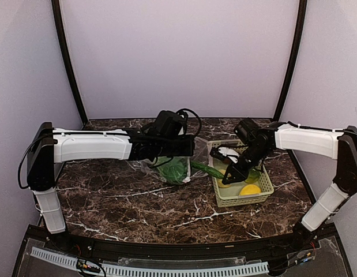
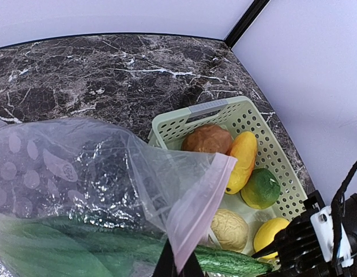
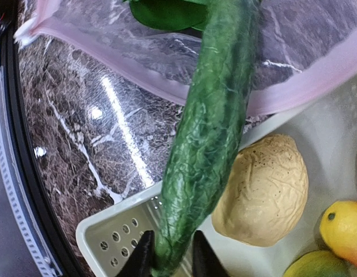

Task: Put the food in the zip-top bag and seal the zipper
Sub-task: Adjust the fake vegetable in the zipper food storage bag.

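The clear dotted zip-top bag (image 1: 166,163) lies left of the basket, with the leafy bok choy (image 1: 177,170) inside. My left gripper (image 2: 178,269) is shut on the bag's pink-tinted zipper edge (image 2: 198,205) and holds the mouth up. My right gripper (image 3: 169,259) is closing on the end of the long green vegetable (image 3: 215,115). The vegetable's far end pokes into the bag's mouth (image 3: 109,34); its near end is over the basket rim. It also shows in the left wrist view (image 2: 224,261) and the top view (image 1: 205,169).
The light green slotted basket (image 2: 213,107) holds a tan bumpy lump (image 2: 229,229), a lemon (image 2: 269,234), a lime (image 2: 260,187), an orange-yellow fruit (image 2: 243,158) and a brown round fruit (image 2: 207,139). Walls close the back and sides.
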`<state>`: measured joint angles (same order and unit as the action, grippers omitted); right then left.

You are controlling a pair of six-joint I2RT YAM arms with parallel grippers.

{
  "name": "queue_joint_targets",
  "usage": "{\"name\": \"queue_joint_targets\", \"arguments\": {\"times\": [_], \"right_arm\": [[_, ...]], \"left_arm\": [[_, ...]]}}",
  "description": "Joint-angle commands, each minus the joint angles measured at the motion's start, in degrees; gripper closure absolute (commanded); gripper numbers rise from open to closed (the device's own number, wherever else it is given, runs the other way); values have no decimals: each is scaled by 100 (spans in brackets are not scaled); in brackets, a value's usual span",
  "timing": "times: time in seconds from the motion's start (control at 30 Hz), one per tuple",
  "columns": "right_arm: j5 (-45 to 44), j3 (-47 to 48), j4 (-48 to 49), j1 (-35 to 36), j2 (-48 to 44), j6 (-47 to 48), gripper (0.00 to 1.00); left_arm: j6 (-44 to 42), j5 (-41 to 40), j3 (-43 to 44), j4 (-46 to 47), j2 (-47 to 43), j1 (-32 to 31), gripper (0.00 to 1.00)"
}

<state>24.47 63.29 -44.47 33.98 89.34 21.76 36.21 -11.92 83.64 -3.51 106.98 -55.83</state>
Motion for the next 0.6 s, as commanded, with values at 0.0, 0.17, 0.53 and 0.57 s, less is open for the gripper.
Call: {"name": "queue_joint_targets", "arguments": {"times": [0.0, 0.17, 0.53, 0.57], "right_arm": [[-12, 219, 89, 71, 114, -67, 85], [-60, 783, 46, 74, 214, -214, 92], [572, 2368, -817, 139, 1556, -488, 92], [664, 2472, -903, 148, 1651, -495, 91]], "left_arm": [[33, -47, 3, -17, -348, -15, 99], [30, -31, -70, -2, -377, -15, 99], [17, 100, -84, 153, -445, -17, 99], [7, 113, -95, 155, -456, -16, 99]]}}
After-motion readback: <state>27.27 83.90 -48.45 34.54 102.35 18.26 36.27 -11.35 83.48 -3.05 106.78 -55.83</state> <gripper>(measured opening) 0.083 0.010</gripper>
